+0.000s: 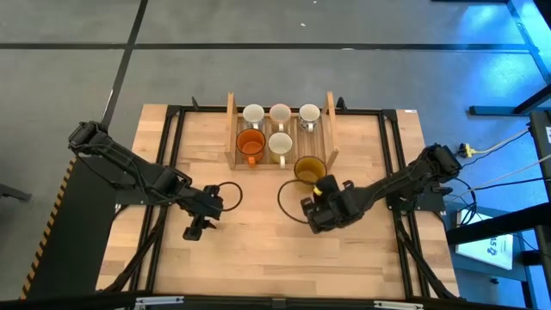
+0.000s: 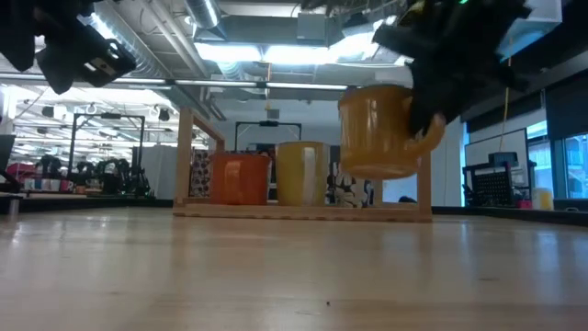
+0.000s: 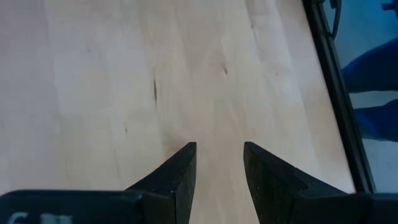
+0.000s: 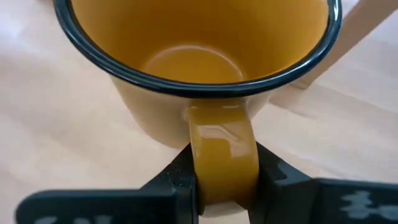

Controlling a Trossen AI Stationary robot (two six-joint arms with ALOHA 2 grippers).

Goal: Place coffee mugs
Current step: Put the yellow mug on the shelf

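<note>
Amber-yellow mug [image 4: 186, 68], dark rim; orange mug [image 1: 250, 143]; 4 white.

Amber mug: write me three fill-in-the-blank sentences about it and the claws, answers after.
1. The right claw grips the amber mug by its ____.
2. In the low view, that mug hangs ____ the table.
3. The wooden tray holds ____ mugs.
Answers: handle; above; five
</note>
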